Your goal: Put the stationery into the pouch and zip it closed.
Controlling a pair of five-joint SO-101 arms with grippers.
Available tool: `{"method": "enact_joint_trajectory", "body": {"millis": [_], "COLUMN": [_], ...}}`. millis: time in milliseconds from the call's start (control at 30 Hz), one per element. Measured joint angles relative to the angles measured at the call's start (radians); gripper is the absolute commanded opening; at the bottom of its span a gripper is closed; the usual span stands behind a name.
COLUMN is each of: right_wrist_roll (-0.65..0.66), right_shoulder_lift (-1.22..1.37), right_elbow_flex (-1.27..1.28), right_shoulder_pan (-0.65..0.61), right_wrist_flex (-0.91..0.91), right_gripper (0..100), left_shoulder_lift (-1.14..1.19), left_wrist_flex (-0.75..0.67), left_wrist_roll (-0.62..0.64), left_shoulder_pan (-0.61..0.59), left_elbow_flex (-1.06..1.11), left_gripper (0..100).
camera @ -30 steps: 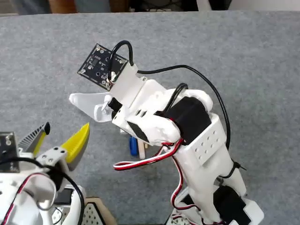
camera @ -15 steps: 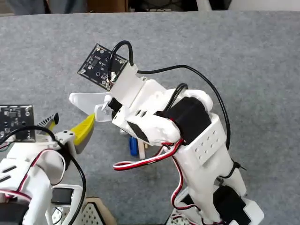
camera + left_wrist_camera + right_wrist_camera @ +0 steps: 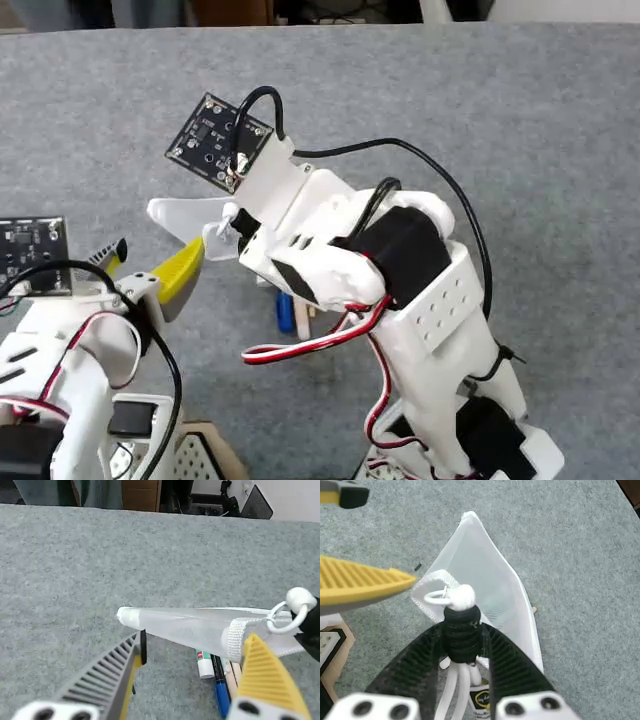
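In the high view, the right gripper (image 3: 222, 238) held one end of the white pouch (image 3: 180, 213), apparently to keep it steady for the other arm. The pouch's long axis ran across the grey table (image 3: 520, 120), its pointed end aimed away from that gripper. The left gripper (image 3: 150, 262) sat just beside it, fingers apart. The pens (image 3: 286, 312) lay on the table under the right arm, not yet in the pouch.

In the left wrist view, the spread fingers straddled the pouch, one at each end, probably ready to take hold of it. The pens lay on the near side of it.

In the right wrist view, the black fingers were clamped on the zip pull (image 3: 462, 596), and the pouch stretched straight out from them, likely pulled taut.
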Motion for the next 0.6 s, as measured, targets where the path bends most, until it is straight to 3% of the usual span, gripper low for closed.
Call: {"method": "enact_joint_trajectory", "body": {"millis": [367, 600], "right_wrist_roll": [0.000, 0.000], "right_shoulder_lift": [0.000, 0.000], "right_elbow_flex": [0.000, 0.002], "right_shoulder_pan": [-0.026, -0.026], "right_wrist_flex": [-0.002, -0.002], "right_gripper": [1.1, 1.1], "left_shoulder_lift": [0.009, 0.009], "left_wrist_flex": [-0.009, -0.091], "left_wrist_roll": [0.000, -0.028], "left_shoulder_pan": [0.078, 0.081], "left_elbow_flex": [0.026, 0.143], "left_gripper": [32, 32]}}
